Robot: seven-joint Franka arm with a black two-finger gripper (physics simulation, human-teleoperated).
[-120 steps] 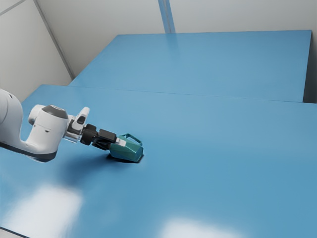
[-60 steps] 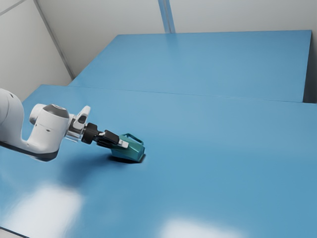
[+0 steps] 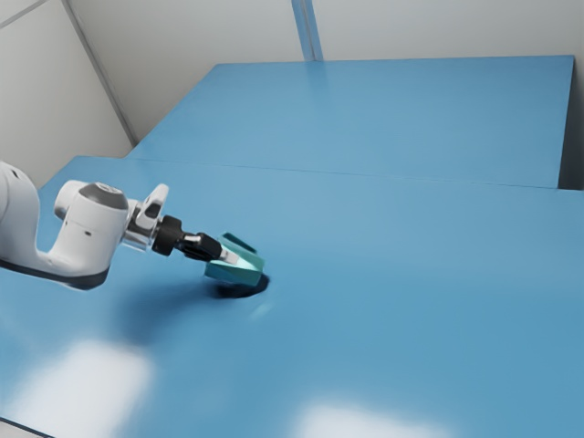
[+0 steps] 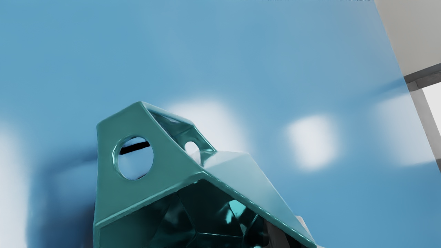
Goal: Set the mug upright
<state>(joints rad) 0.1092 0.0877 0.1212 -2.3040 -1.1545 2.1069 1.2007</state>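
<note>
In the exterior view the gripper point(image 3: 228, 257) is shut on the teal, faceted mug point(image 3: 239, 272), at the mug's end nearer the arm. The mug is tilted on its side, its handle on the upper side, held a little above the blue table point(image 3: 383, 301) with a dark shadow under it. In the wrist view the mug point(image 4: 120, 199) shows its open mouth toward the hand, and the gripper point(image 4: 288, 228) pinches its wall, one finger inside and one outside. Part of the mug is cut off by the picture's bottom edge.
A second blue surface point(image 3: 383, 119) lies beyond the table, in front of pale walls. Bright reflections lie on the table near its front. In the wrist view the table's edge runs beside a grey floor area.
The mug has risen slightly off the table with my gripper and has turned and tilted, its shadow now separate beneath it. My hand has turned too.
</note>
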